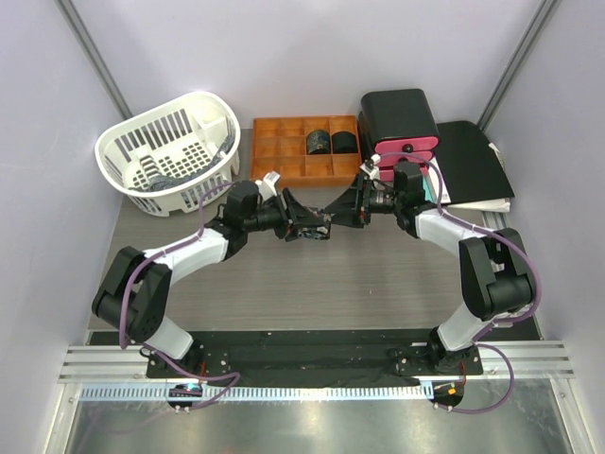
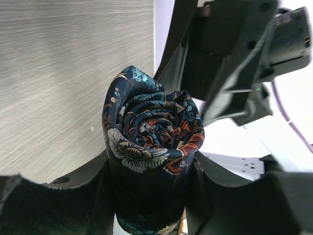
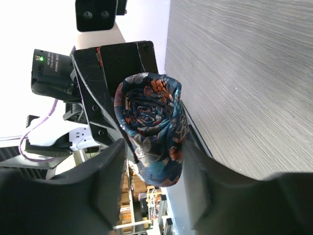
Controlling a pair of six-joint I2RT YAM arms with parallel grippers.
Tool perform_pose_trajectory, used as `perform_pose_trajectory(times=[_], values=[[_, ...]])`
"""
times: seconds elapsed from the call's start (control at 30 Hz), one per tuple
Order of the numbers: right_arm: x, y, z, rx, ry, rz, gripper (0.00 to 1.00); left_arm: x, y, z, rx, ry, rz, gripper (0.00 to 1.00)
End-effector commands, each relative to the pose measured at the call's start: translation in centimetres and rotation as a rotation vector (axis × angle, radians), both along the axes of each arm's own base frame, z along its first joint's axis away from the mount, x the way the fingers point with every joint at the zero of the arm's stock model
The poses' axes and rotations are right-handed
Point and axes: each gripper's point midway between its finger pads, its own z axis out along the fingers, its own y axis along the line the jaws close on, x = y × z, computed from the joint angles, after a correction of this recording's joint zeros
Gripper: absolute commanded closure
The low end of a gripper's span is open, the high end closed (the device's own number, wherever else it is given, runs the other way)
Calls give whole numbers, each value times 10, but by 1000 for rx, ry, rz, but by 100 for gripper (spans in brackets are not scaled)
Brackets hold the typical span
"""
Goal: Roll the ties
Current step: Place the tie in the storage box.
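- Item held: one rolled tie, dark navy with a floral print, wound into a tight coil. It sits between my two arms over the middle of the desk, nearer the far edge and just in front of the orange tray. It does not touch the desk.
- Left fingers: clenched on the roll's body, one on each side and pressing the cloth. In my judgement this clamp is what stops the coil from springing loose.
- Right fingers: parted and standing on either side of the roll's opposite end. They look released, with only a sliver of gap, so the roll appears to rest in the left grip alone.
- Reason for facing arms: one side winds and the other pins. I judge the roll finished and due for the tray.
- Count of rolled ties: three in all. One is in my grip, and two sit in neighbouring compartments at the tray's far right.
- Count of containers: one tray at the far edge and one white basket at the far left corner. The fabric in the basket is too small to count.
- Other items: one black-and-pink box and one black folder, both at the far right corner.
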Motion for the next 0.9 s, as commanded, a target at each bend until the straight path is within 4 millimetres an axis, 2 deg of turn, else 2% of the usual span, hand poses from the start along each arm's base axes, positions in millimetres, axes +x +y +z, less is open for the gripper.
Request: perform_pose_trajectory(times=[0.0, 0.03, 0.1, 0.13, 0.17, 0.2, 0.23, 0.27, 0.3, 0.33, 0.43, 0.47, 0.5, 0.6, 0.77, 0.87], values=[[11, -7, 8, -48, -65, -10, 35, 11, 7, 21, 33, -140, -33, 100], [13, -10, 8, -52, -62, -19, 29, 17, 7, 25, 50, -164, -38, 100], [21, -20, 8, -58, -72, -49, 8, 23, 17, 13, 131, -179, -52, 100], [29, -31, 6, -66, -65, -83, 5, 32, 17, 26, 148, -232, -61, 100], [36, -37, 7, -70, -66, -100, 0, 33, 24, 8, 217, -170, -78, 100], [42, -43, 6, -83, -86, -110, 0, 43, 28, 6, 275, -201, -73, 100], [50, -56, 4, -96, -72, -143, 0, 61, 28, 29, 318, -327, -86, 100], [57, -61, 5, -103, -81, -154, 0, 76, 32, 15, 383, -322, -93, 100], [61, -65, 6, -112, -99, -161, 0, 79, 39, 8, 452, -293, -108, 100], [63, -69, 4, -119, -92, -165, 0, 110, 44, 30, 538, -405, -68, 100], [72, -78, 6, -132, -115, -185, 0, 166, 55, 35, 669, -452, -7, 100], [74, -80, 7, -133, -123, -188, 0, 186, 58, 10, 701, -424, -14, 100], [71, -80, 2, -143, -103, -183, 0, 203, 57, 34, 702, -477, 13, 100], [68, -81, -3, -152, -84, -176, 0, 247, 59, 30, 750, -510, 58, 100], [65, -85, -9, -172, -90, -170, 0, 288, 62, 18, 788, -568, 136, 100], [63, -86, -15, -179, -74, -167, 0, 294, 64, 5, 814, -556, 151, 100]])
